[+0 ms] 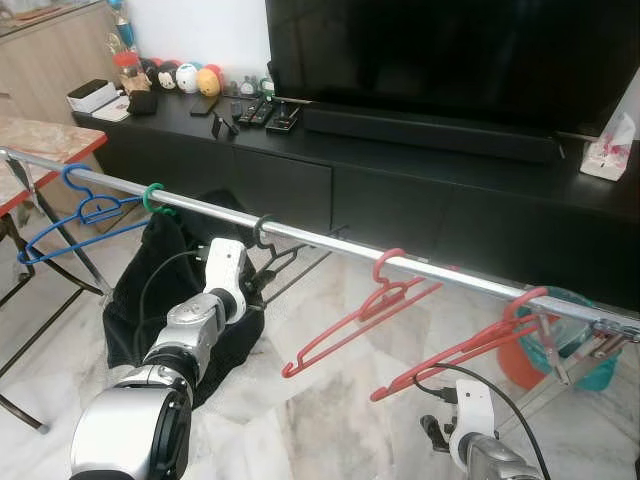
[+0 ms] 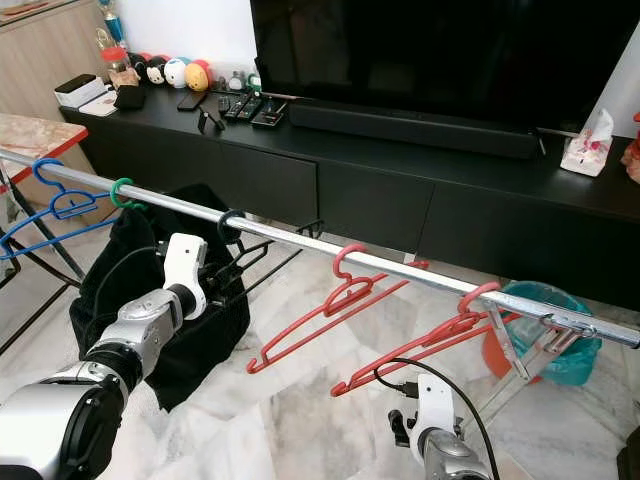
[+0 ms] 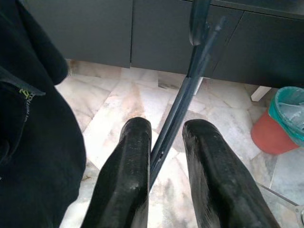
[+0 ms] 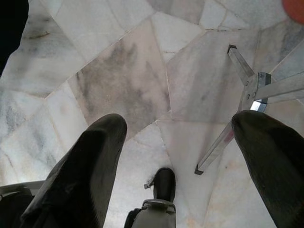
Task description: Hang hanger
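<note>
A silver rail (image 1: 330, 240) slants across in front of me. On it hang a blue hanger (image 1: 75, 215), a green hook (image 1: 152, 197) carrying a black garment (image 1: 145, 290), a dark hanger (image 1: 262, 232), and two red hangers (image 1: 365, 310) (image 1: 470, 350). My left gripper (image 3: 167, 128) is just below the rail at the dark hanger. Its fingers (image 3: 128, 166) stand open, and the hanger's thin bar (image 3: 190, 80) runs through the gap, resting against one finger. My right gripper (image 4: 183, 126) hangs low over the marble floor, open and holding nothing.
A long black TV cabinet (image 1: 400, 190) with a large TV (image 1: 450, 60) stands behind the rail, with remotes and plush toys at its left end. A red bucket with a teal liner (image 1: 580, 350) sits by the rack's folding legs (image 4: 247, 90). At far left is a table (image 1: 40, 140).
</note>
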`<state>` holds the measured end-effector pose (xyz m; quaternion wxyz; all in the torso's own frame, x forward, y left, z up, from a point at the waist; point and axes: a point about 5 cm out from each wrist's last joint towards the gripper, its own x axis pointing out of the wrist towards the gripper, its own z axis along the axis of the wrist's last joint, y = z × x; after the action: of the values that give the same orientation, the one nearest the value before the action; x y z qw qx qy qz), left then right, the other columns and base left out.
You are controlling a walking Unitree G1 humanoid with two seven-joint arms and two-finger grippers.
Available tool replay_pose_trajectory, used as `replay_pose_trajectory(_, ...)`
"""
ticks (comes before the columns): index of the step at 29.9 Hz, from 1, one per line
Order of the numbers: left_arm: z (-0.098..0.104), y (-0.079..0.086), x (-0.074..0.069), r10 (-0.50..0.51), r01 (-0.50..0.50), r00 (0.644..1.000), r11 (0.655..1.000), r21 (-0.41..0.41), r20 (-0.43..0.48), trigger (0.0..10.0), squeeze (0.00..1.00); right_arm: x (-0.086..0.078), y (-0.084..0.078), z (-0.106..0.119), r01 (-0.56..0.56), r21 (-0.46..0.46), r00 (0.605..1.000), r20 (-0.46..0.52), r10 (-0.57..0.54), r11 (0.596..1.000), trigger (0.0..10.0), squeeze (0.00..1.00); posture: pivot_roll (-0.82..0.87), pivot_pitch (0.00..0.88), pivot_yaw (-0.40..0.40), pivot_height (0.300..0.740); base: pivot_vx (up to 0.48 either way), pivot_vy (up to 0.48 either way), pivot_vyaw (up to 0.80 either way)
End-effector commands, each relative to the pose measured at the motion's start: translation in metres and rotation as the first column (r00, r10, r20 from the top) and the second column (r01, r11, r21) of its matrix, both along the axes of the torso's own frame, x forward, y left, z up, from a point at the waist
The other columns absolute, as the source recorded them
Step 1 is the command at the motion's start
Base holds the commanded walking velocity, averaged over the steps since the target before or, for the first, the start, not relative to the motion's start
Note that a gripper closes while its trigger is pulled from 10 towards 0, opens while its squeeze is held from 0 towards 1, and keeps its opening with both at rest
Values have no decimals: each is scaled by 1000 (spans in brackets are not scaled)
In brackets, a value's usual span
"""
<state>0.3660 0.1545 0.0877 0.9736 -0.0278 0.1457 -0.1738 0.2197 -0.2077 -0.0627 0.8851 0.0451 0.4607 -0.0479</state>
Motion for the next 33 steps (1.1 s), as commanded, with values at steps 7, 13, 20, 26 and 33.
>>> replay_pose_trajectory(7,-7,2,-5,-17,16,999,1000,-27,-29,0,0,2,0,1,-6,4,1000,-1,6,1000,10000,0,-81,0,46,740,0,0,0)
replay_pose_trajectory(13,-8,0,-6,-29,28,999,999,-29,-28,0,0,2,0,1,-7,5,1000,-2,7,1000,10000,0,-80,0,44,740,0,0,0)
replay_pose_trajectory(20,-11,1,-7,-20,21,1000,1000,5,-19,0,0,2,0,1,-9,4,1000,-4,9,1000,10000,0,-80,0,43,740,0,0,0)
replay_pose_trajectory(26,-9,8,-8,52,-53,998,998,22,46,0,0,1,0,1,-7,1,1000,-1,7,1000,10000,0,-76,0,42,740,0,0,0)
replay_pose_trajectory(33,-5,2,-12,23,-24,987,1000,4,158,10000,0,0,-1,0,-5,-2,1000,4,5,1000,10000,0,-68,0,36,740,0,0,0)
